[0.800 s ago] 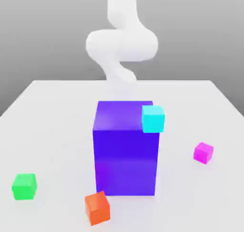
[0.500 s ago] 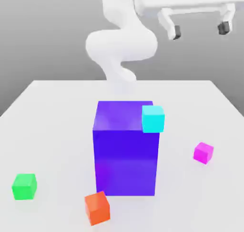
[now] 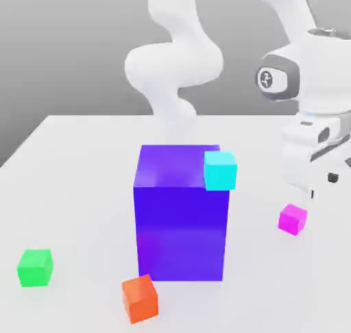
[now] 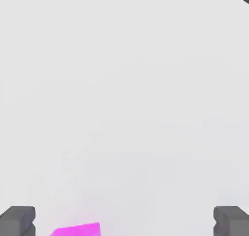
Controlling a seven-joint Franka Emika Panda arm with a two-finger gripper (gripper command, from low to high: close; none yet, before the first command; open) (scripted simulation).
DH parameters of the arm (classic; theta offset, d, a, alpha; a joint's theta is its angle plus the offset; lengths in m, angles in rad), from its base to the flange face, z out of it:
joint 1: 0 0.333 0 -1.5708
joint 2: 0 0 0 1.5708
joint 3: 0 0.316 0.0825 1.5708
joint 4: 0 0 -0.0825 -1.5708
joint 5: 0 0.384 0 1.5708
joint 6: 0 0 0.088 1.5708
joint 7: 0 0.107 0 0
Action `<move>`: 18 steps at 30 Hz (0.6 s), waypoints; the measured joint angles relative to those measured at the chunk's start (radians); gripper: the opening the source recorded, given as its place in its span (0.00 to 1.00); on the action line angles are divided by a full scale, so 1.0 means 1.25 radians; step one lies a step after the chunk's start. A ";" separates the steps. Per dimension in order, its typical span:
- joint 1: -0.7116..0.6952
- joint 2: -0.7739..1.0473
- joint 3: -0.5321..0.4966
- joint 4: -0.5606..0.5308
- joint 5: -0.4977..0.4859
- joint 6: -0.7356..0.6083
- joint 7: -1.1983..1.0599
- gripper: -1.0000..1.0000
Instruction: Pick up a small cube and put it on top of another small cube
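The small magenta-pink cube (image 3: 293,219) lies on the white table (image 3: 82,174) at the exterior view's right, to the right of the big blue-violet block (image 3: 180,215). My gripper (image 3: 322,186) hangs just above it and a little further to the exterior view's right, not touching it. In the hand view the dark fingertips (image 4: 17,221) stand far apart, so the gripper (image 4: 124,221) is open and holds nothing. The cube (image 4: 78,229) shows at that picture's edge, off to one side of the middle between the fingers.
A cyan cube (image 3: 220,170) sits at the blue-violet block's upper right corner. A green cube (image 3: 34,267) lies at the front left and an orange-red cube (image 3: 140,298) in front of the block. The white arm (image 3: 175,64) rises behind the block.
The hand has come down from high at the exterior view's top right to just above the table by the magenta-pink cube. No cube has moved.
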 joint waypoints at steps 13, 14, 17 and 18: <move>0.232 0.271 -0.258 0.010 -0.316 0.208 0.235 0.00; 0.232 0.271 -0.258 0.010 -0.317 0.208 0.235 0.00; 0.234 0.271 -0.261 0.011 -0.321 0.208 0.238 0.00; 0.217 0.252 -0.241 0.007 -0.310 0.193 0.229 0.00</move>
